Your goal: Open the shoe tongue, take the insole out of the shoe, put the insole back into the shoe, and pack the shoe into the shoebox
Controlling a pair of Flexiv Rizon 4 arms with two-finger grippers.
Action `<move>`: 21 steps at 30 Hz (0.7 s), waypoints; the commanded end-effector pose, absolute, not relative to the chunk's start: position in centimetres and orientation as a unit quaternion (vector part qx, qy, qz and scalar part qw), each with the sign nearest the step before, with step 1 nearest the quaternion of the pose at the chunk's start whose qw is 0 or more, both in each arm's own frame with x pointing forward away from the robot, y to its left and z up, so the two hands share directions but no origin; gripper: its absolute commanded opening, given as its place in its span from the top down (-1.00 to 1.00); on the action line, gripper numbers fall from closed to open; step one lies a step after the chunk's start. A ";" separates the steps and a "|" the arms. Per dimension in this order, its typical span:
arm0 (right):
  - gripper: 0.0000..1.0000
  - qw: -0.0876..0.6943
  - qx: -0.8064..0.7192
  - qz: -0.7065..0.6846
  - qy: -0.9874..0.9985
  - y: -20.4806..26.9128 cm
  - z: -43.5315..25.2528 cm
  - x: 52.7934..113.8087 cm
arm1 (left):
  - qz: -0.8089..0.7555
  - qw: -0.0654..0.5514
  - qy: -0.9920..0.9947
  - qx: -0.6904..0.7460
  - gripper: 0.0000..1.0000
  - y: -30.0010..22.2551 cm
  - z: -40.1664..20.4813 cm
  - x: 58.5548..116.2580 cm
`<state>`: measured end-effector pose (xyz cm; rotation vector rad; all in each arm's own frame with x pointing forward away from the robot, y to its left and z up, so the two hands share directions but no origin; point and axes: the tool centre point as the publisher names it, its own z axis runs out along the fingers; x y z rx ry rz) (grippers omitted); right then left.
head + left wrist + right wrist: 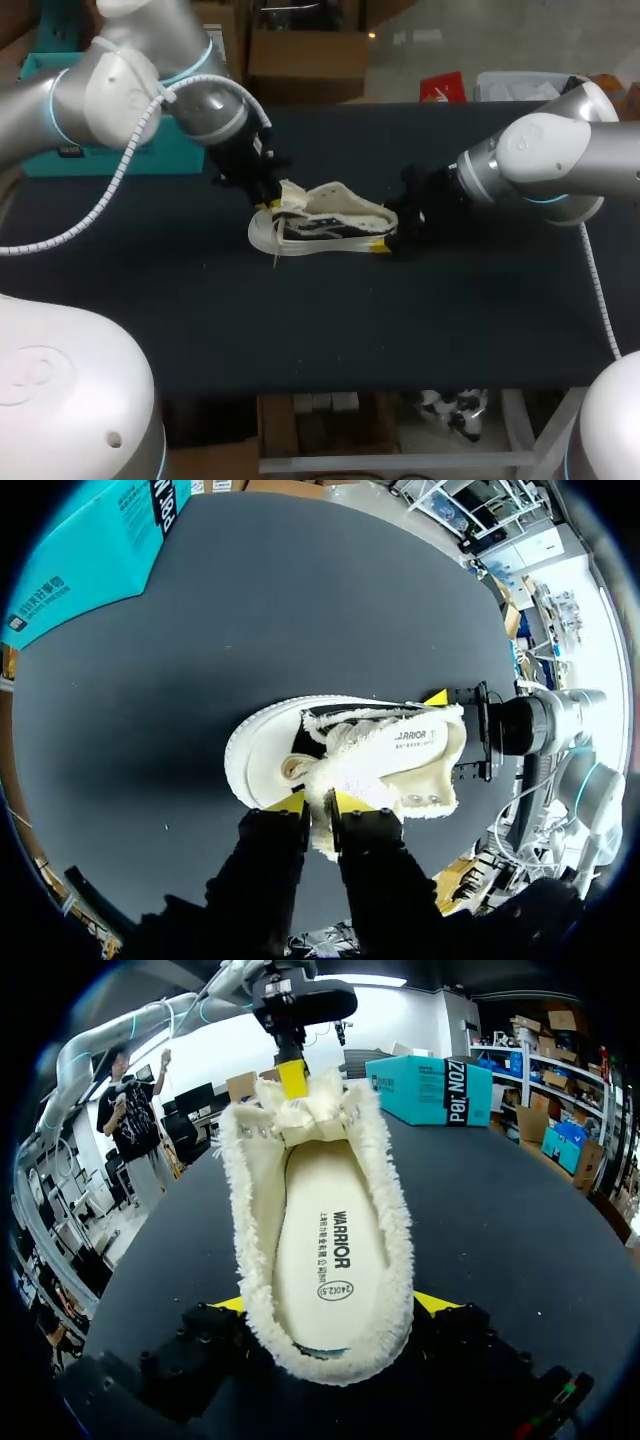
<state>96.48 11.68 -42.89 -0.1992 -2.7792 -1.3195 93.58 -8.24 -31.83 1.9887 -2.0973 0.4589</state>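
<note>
A cream fleece-lined shoe (pixel 325 222) stands upright mid-table, toe to the left. My left gripper (pixel 272 197) is at the toe end, slightly open at the fleece tongue (pixel 322 825), which stands between its yellow tips. My right gripper (pixel 332 1303) straddles the heel, with a finger pressed against each side of the fleece collar. The white insole (pixel 330 1250) lies flat inside the shoe. The teal shoebox (pixel 435 1088) stands at the far left of the table, beyond the shoe's toe.
The black tabletop (pixel 330 320) stretches bare in front of the shoe toward the near edge. A loose lace end (pixel 275 258) trails from the toe onto the cloth.
</note>
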 end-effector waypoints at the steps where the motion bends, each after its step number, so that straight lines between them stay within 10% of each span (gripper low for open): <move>1: 1.00 0.029 -0.064 -0.429 -0.900 11.7 -43.7 96.5 | 0.181 0.101 -0.729 0.653 0.34 -8.9 -29.9 92.5; 6: 1.00 0.029 -0.064 -0.429 -0.900 11.7 -43.7 96.5 | 0.196 0.069 -0.760 0.616 0.21 -10.0 -26.5 91.5; 10: 1.00 0.029 -0.064 -0.429 -0.900 11.7 -43.7 96.5 | 0.190 0.046 -0.795 0.574 1.00 -11.1 -24.3 91.3; 21: 1.00 0.029 -0.064 -0.429 -0.900 11.7 -43.7 96.5 | 0.078 0.084 -0.939 0.324 1.00 -13.8 -23.3 91.7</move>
